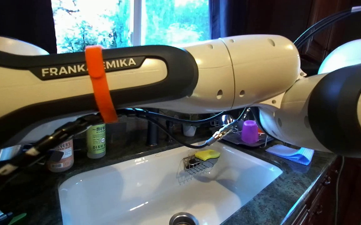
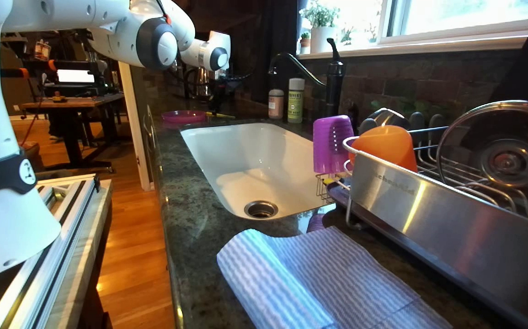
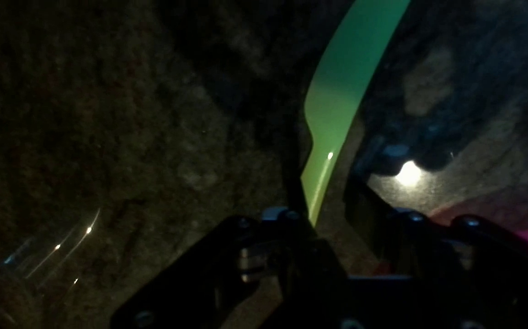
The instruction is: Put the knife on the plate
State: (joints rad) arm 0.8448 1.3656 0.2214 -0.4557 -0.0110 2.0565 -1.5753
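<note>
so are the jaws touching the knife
Cannot tell. In the wrist view, the knife shows between the open jaws: counter shows between it and the picture's right jaw, but the left one overlaps it.

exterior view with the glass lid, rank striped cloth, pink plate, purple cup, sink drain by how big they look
Largest to smallest there:
1. striped cloth, nearest the camera, cut off at the bottom edge
2. purple cup
3. pink plate and sink drain: too alike to rank, and the plate lies farther off

A striped cloth (image 2: 323,278) lies beside the dish rack (image 2: 451,242), near the white sink (image 2: 245,146).
</note>
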